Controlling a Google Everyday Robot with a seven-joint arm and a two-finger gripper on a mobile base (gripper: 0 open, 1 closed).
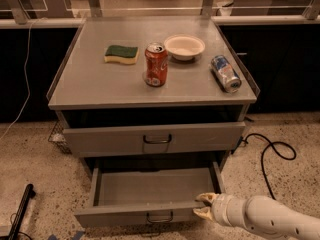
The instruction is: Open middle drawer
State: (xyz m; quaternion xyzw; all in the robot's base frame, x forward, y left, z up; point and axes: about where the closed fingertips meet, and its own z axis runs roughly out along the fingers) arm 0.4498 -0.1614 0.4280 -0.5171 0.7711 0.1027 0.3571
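- The grey cabinet (100,91) stands on a speckled floor. Its flat top is used as a shelf, so the loose things rest there, away from the drawers.
- The middle drawer (150,190) is the lower of the two fronts in view. It stands pulled well out toward the camera, with its empty inside showing, so I judge the task as nearly done.
- The upper drawer (110,140) sits above it and looks almost closed, with a dark gap over its front.
- The white arm comes in from the lower right, and the gripper (203,206) is at the right front corner of the middle drawer.
- One of the fingers (206,198) is on the inner side of the front panel and the other is before it. The jaws are open around the panel's top edge, not pinching it.
- The small handle (160,217) lies to the left of the jaws and is not touched.
- A red can (156,65) stands upright, a blue can (225,73) lies on its side, and a bowl (184,46) and a sponge (121,54) are behind them.
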